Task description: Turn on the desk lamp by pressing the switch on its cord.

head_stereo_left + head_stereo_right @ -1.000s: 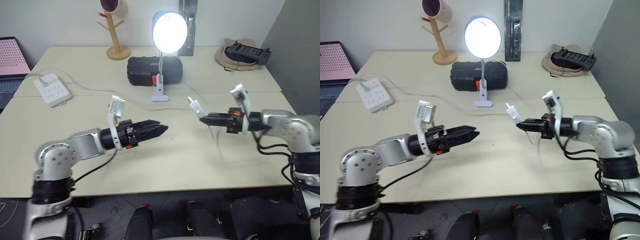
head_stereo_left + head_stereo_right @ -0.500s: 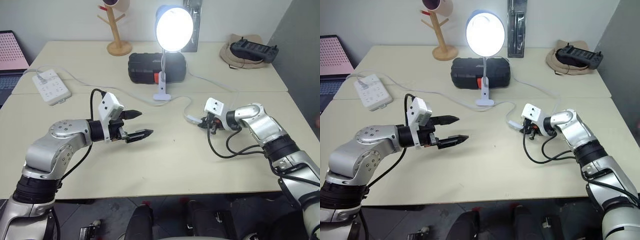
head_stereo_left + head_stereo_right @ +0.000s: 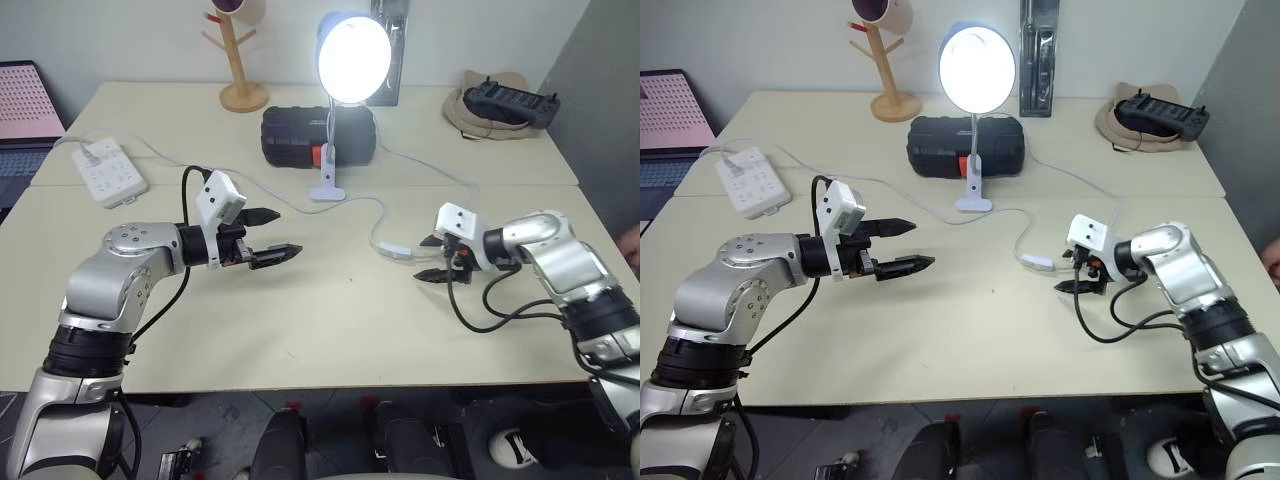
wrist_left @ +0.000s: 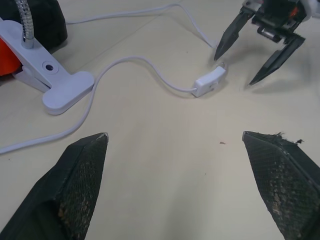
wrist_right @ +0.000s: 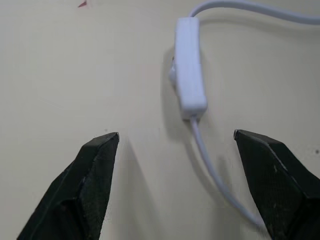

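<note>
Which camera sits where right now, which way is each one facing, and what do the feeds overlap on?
Left and right eye views: on the head, looking forward and down over the table; both arms show, the desk lamp lit.
Left wrist view: looks along the open left gripper across the table at the switch, the lamp's clip and the right gripper.
Right wrist view: looks down between the open right gripper's fingers at the switch and the cord.
Shared: the switch shows in every view.
</note>
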Tool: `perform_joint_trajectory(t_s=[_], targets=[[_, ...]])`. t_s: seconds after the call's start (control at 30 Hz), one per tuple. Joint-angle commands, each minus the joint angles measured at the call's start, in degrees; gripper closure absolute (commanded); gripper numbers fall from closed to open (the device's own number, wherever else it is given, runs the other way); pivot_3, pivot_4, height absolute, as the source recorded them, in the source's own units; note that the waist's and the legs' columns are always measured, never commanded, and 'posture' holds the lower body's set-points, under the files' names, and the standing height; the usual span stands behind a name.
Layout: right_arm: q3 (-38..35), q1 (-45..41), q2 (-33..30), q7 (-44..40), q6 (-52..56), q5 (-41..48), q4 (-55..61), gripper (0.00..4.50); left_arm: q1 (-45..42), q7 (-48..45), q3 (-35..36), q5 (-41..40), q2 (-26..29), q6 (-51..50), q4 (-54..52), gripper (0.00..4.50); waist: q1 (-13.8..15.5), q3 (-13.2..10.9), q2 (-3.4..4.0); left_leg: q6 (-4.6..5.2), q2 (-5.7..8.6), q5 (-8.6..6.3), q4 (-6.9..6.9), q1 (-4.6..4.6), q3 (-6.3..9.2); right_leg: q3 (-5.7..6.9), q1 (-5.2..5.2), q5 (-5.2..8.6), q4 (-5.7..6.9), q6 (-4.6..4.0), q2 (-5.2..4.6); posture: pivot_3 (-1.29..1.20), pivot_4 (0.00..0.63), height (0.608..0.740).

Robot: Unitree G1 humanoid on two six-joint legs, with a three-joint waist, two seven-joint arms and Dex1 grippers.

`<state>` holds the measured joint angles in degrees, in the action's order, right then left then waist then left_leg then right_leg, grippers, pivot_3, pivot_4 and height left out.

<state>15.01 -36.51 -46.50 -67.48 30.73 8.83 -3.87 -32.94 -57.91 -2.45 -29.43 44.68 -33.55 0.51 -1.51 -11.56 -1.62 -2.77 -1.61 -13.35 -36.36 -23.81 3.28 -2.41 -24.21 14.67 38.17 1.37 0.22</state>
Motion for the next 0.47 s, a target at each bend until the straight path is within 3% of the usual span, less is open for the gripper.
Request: perform_joint_trajectory(t_s=[0.03, 0.23, 0.47], targets=[[-6.18, 2.96, -2.43, 0.44, 8.21, 5.62, 11.13, 0.07, -2.71, -2.52, 0.25, 2.04, 1.14, 1.29, 2.69, 0.00, -0.09, 0.00, 0.00, 0.00, -0.01, 0.00, -0.02, 0.02, 0.02, 0.01, 0.01, 0.00, 0.03, 0.00, 0.02, 0.00, 0.150, 0.740], [-22.96, 15.65, -5.70, 6.31, 13.94, 11.29, 21.75, 0.07, -5.13, -5.38, 0.02, 7.57, 3.85, 6.65, 7.73, 0.00, -0.13, 0.00, 0.00, 0.01, -0.03, -0.01, -0.35, 0.02, -0.01, -0.06, 0.08, 0.10, 0.21, 0.16, 0.08, 0.00, 0.150, 0.740], [-31.65, 23.39, -3.63, 14.15, 20.62, 15.53, 31.36, 0.07, -7.32, -6.94, 0.81, 7.98, 2.62, 7.40, 12.06, 0.00, -0.21, 0.01, -0.02, 0.02, -0.03, 0.00, -0.61, 0.23, -0.06, -0.13, 0.10, 0.17, 0.75, 0.29, 0.11, 0.00, 0.150, 0.740]])
